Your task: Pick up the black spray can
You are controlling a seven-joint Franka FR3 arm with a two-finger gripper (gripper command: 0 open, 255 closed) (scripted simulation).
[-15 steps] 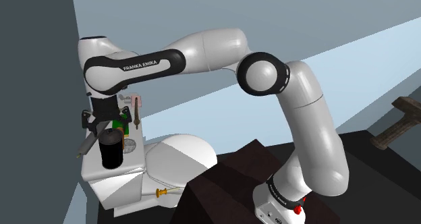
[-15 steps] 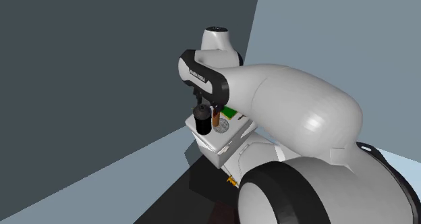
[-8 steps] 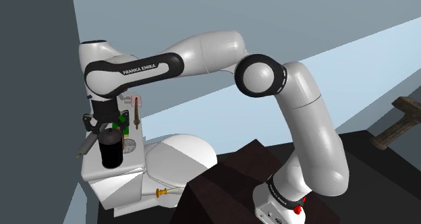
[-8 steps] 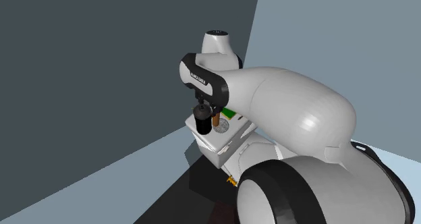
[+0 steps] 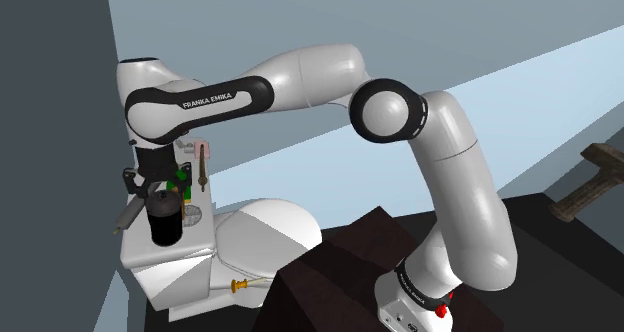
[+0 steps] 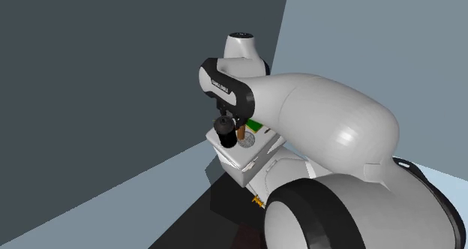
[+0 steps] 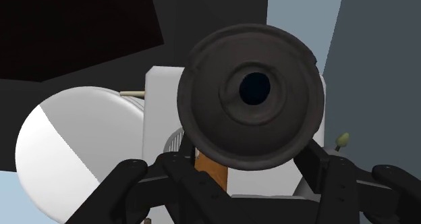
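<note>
The black spray can (image 5: 165, 223) leans slightly over the flat lid of a white toilet tank (image 5: 138, 248). In the shoulder view it is near the lid's front corner, and the closed white toilet seat (image 5: 268, 230) lies at about 3 o'clock from it. A small green item (image 5: 184, 177) sits just behind the can at 1 o'clock, with an orange-brown bottle (image 6: 240, 138) close beside it.

The gripper (image 5: 162, 192) hangs straight down over the can and is lowered around its upper part. In the wrist view the can's round dark top sits in the middle, and the fingers (image 7: 177, 167) stand wide apart, one on each side of it. The can's top hides the pads. The hand looks clamped on the can rather than open around it, and the can has begun to shift on the tank.

The can is probably a stiff, smooth-walled cylinder and fairly light. Being tall on a narrow base, it would likely tip from a sideways nudge. Its curved wall could slip or twist between flat pads. The better hold is across the full width of the body, just below the shoulder rather than on the cap. The fingers should press evenly, and the lift should go straight up, clear of the bottle behind.
</note>
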